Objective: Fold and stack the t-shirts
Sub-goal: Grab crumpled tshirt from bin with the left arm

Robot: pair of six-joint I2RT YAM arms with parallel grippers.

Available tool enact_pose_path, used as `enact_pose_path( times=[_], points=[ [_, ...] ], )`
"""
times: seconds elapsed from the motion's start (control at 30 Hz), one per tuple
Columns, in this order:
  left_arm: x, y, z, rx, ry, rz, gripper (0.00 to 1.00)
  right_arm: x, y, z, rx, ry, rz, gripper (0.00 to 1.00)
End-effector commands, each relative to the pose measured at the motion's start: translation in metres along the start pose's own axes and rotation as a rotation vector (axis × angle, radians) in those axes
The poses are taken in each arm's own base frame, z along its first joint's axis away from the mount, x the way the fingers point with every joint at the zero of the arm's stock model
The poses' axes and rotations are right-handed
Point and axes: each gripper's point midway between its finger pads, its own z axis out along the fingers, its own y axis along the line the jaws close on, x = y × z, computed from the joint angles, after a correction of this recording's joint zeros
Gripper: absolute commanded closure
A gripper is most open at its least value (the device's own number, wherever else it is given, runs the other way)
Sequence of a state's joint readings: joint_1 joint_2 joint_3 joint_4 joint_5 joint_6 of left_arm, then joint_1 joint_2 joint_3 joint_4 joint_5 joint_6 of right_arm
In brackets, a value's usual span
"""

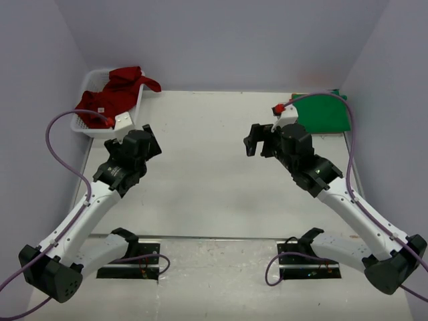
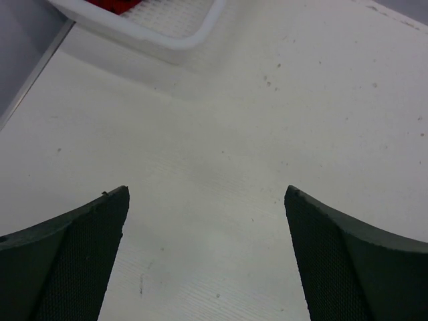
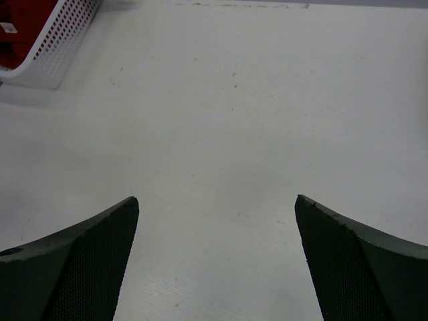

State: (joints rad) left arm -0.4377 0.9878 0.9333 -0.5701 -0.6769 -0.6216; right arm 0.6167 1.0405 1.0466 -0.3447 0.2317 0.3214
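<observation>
A dark red t-shirt [image 1: 114,93] lies crumpled in the white mesh basket [image 1: 100,131] at the far left, one part hanging over the rim. A bright green t-shirt [image 1: 326,112] lies flat and folded at the far right corner. My left gripper [image 1: 148,138] hovers just in front of the basket, open with nothing between its fingers; the left wrist view shows my left gripper [image 2: 206,190] over bare table, with the basket [image 2: 167,40] and a bit of the red shirt [image 2: 114,5] beyond it. My right gripper [image 1: 257,140], seen from the wrist as my right gripper [image 3: 217,199], is open and empty left of the green shirt.
The white table [image 1: 207,180] is walled in by grey panels at the back and both sides. In the right wrist view the basket [image 3: 60,47] holds the red shirt [image 3: 20,27] at the upper left. Purple cables loop off both arms.
</observation>
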Motion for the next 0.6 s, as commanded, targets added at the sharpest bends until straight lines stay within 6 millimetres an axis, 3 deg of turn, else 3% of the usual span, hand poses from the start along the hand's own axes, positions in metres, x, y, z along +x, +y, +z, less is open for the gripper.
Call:
enact_pose_path(
  times=[0.0,0.03,0.07,0.13,0.17,0.2,0.27,0.33,0.37,0.4,0.47,0.53,0.57],
  points=[
    [-0.033,0.003,0.007,-0.046,-0.104,-0.01,0.03,-0.003,-0.001,-0.008,0.032,-0.012,0.0,0.01],
    [-0.032,0.004,0.02,-0.074,-0.081,0.002,0.03,0.0,0.008,-0.01,-0.019,0.008,-0.002,0.01],
    [-0.048,0.016,0.031,-0.115,-0.084,-0.035,0.03,0.002,0.014,-0.013,-0.046,0.017,-0.006,0.01],
    [-0.047,0.018,0.057,-0.126,-0.03,-0.039,0.06,0.008,0.026,-0.018,-0.075,0.031,-0.01,0.01],
    [-0.063,0.026,0.065,-0.157,-0.053,-0.062,0.09,0.012,0.029,-0.021,-0.078,0.051,-0.015,0.01],
    [-0.06,0.029,0.079,-0.192,-0.037,-0.033,0.11,0.018,0.035,-0.024,-0.089,0.069,-0.024,0.01],
    [-0.083,0.039,0.097,-0.228,-0.067,-0.069,0.16,0.029,0.034,-0.025,-0.056,0.108,-0.038,0.01],
    [-0.078,0.039,0.13,-0.221,-0.009,-0.057,0.19,0.036,0.04,-0.028,-0.071,0.123,-0.053,0.01],
    [-0.096,0.045,0.14,-0.234,-0.028,-0.082,0.22,0.04,0.042,-0.031,-0.085,0.128,-0.059,0.01],
    [-0.082,0.038,0.161,-0.216,0.026,-0.045,0.23,0.044,0.046,-0.034,-0.099,0.133,-0.065,0.01],
    [-0.109,0.045,0.182,-0.212,-0.018,-0.07,0.24,0.051,0.048,-0.038,-0.122,0.137,-0.071,0.01],
    [-0.105,0.043,0.211,-0.182,0.017,-0.063,0.24,0.058,0.05,-0.04,-0.136,0.145,-0.073,0.01],
    [-0.125,0.044,0.219,-0.176,-0.015,-0.079,0.24,0.065,0.049,-0.038,-0.143,0.153,-0.079,0.01]
  ],
)
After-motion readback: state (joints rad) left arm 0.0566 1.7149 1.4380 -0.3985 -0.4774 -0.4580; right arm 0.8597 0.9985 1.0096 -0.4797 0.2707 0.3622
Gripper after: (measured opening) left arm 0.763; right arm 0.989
